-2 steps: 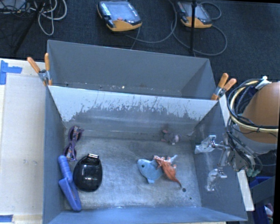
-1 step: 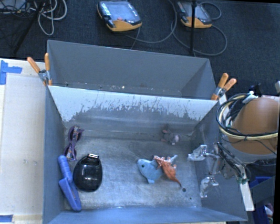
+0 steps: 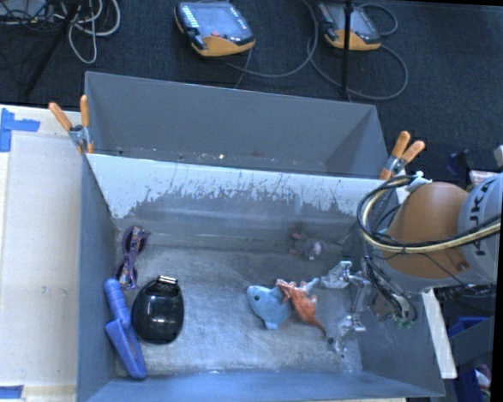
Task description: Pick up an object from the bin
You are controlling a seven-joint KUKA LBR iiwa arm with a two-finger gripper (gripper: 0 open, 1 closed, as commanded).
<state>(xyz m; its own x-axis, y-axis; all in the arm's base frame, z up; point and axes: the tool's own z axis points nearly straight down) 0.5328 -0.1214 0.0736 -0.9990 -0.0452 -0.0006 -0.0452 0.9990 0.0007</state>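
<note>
**Operator:** Where is my gripper, and what can it get?

**Helper:** Your gripper [image 3: 345, 302] is low in the grey metal bin [image 3: 222, 383], close to the bin's right edge. Its fingers [image 3: 350, 326] are spread apart and nothing is between them. The closest thing is the small orange spiky toy [image 3: 303, 303]. It lies on the bin floor just beside your gripper, nearer the front edge than the back. It touches the soft blue fish-shaped toy [image 3: 265, 308].

**Operator:** So how do I do this well?

**Helper:** I think you should move a little toward the middle of the bin, until the orange toy sits right between the two fingers. Then go down to the floor and squeeze. Aim for the fat middle of the toy, not its thin bits, which may slip out. Try not to catch the blue toy too, since the two lie together. Mind the sloping right wall as well, because it is very near your gripper.

**Operator:** And the other things?

**Helper:** The round black shiny thing [image 3: 158, 311], the long blue plastic stick [image 3: 124, 331] and the purple loopy thing [image 3: 131, 256] lie by the left edge, well apart from you. Leave them alone.
</note>
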